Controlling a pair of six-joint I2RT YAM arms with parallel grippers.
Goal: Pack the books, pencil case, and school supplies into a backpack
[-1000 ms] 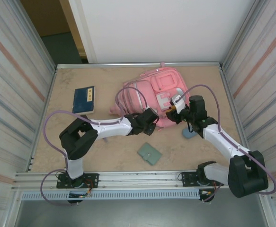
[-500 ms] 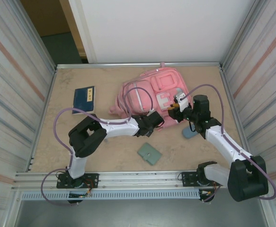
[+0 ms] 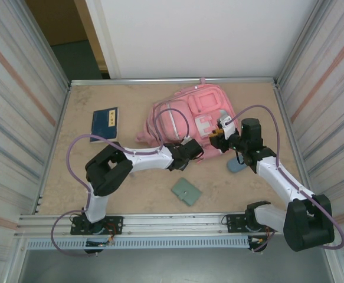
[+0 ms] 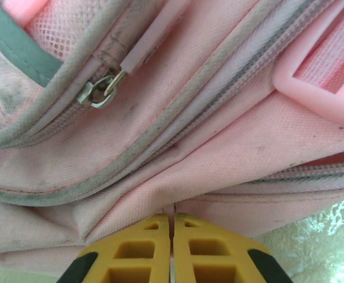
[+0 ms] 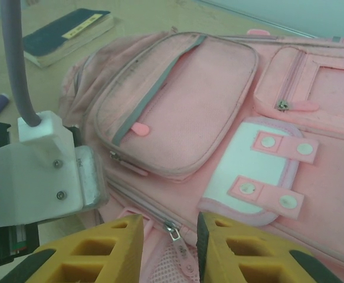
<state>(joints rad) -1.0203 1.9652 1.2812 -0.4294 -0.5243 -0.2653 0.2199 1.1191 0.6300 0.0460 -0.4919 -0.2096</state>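
Evidently the step in hand was getting the backpack unzipped; nothing looked packed yet.

- **Left end effector**: clenched at the backpack's near edge, yellow fingers pressed together against the pink cloth. Could not tell whether a fold was pinched between them.
- **Right end effector**: released, over the backpack's front, fingers apart on either side of a small metal zip pull.
- **Doing it well (judgement):** the right should close squarely on the pull, not on the mesh beside it. It should then draw along the zip line while the left anchors the cloth taut. Otherwise the soft bag would likely bunch and drag.
- **Backpack:** pink woven cloth, grey scuffed piping, several zipped pockets, a white patch with two snap tabs. It lay flat on the bench.
- **Other items:** book well left of the backpack, pencil case just right of its near corner, green folder near it, toward the arm bases.
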